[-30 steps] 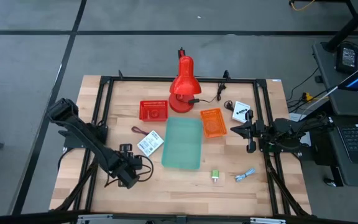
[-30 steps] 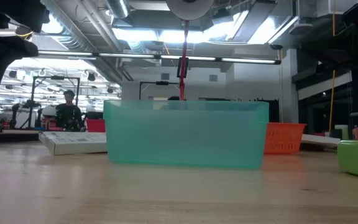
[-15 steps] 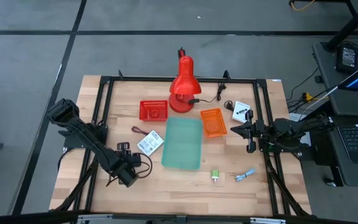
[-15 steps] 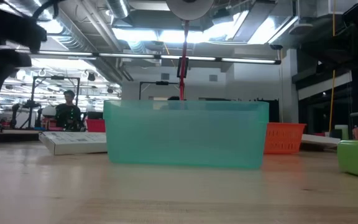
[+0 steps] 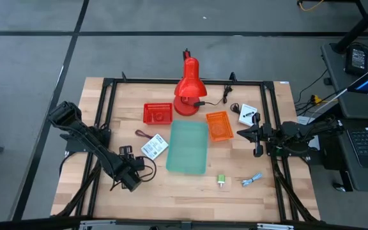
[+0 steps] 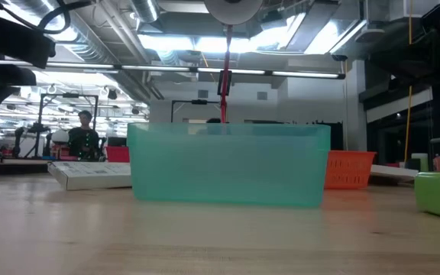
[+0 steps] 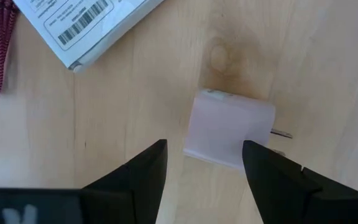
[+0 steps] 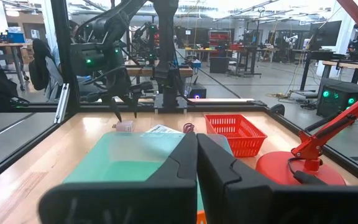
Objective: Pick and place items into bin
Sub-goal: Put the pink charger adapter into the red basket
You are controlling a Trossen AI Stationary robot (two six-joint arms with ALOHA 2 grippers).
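Observation:
A pale pink cube (image 7: 229, 135) with two metal prongs lies on the wooden table (image 5: 171, 191) at the near left. My left gripper (image 7: 204, 146) points down over it, open. One finger stands on each side of the cube's near end, and neither touches it. The left wrist view shows the fingertips just above the cube (image 8: 124, 126). The teal bin (image 5: 188, 147) stands mid-table. A white printed card (image 5: 154, 147) and a maroon cord (image 5: 140, 134) lie left of the bin. My right gripper (image 8: 196, 155) waits shut at the right, pointing level across the bin.
Near the table's front right lie a green block (image 5: 222, 180) and a bundled light-blue cable (image 5: 252, 180). A white packet (image 5: 248, 114), an orange basket (image 5: 219, 125), a red basket (image 5: 158, 113) and a red desk lamp (image 5: 188, 89) stand farther back. A black frame runs around the table's edges.
My left gripper has sunk a little toward the pink cube and rolled slightly about its own axis, staying open; over the last half second it has held still. The cube has not moved.

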